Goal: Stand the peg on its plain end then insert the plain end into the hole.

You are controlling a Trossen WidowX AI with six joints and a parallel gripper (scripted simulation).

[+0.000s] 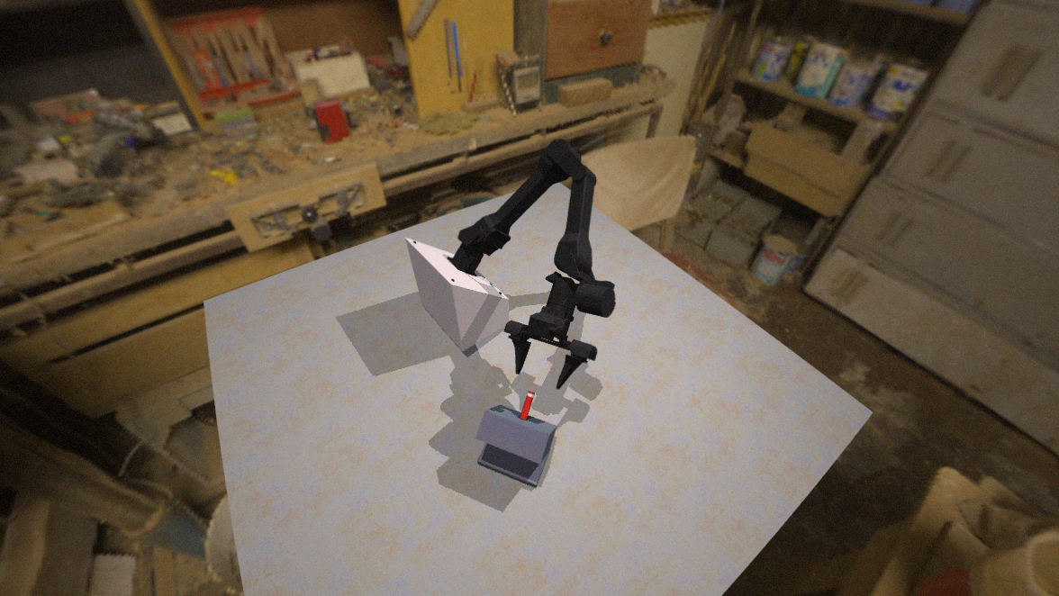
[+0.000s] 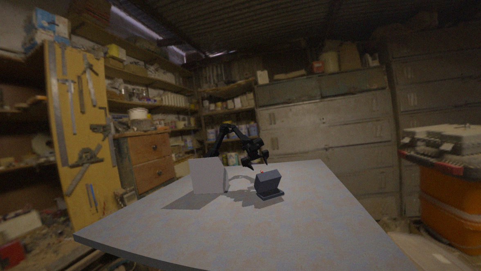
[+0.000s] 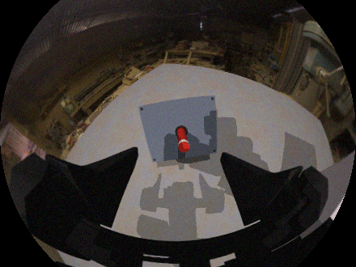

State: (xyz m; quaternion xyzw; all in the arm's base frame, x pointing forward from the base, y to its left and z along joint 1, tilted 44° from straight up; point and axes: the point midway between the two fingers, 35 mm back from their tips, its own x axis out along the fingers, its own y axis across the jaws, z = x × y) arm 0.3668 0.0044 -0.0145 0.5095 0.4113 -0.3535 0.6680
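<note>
The red peg [image 1: 527, 407] [image 3: 182, 137] stands in the hole of the blue-grey sloped panel [image 1: 511, 437] [image 2: 267, 179] [image 3: 162, 117], sticking out of its face with the white-banded end outward. In the exterior view only the peg's tip [image 2: 261, 171] shows above the panel. The peg's plain end is hidden inside the hole, so its depth cannot be seen. My gripper [image 1: 538, 379] [image 2: 258, 167] [image 3: 181, 154] is wide open and empty. It is back from the peg, up and out from the panel's face, with no finger touching the peg.
A larger white angled block [image 1: 444, 300] [image 2: 207, 176] stands on the table [image 1: 666, 444] [image 2: 218, 232] beside the arm, to the left of the gripper in the top and exterior views. The arm's shadow falls across the panel face and the table around it.
</note>
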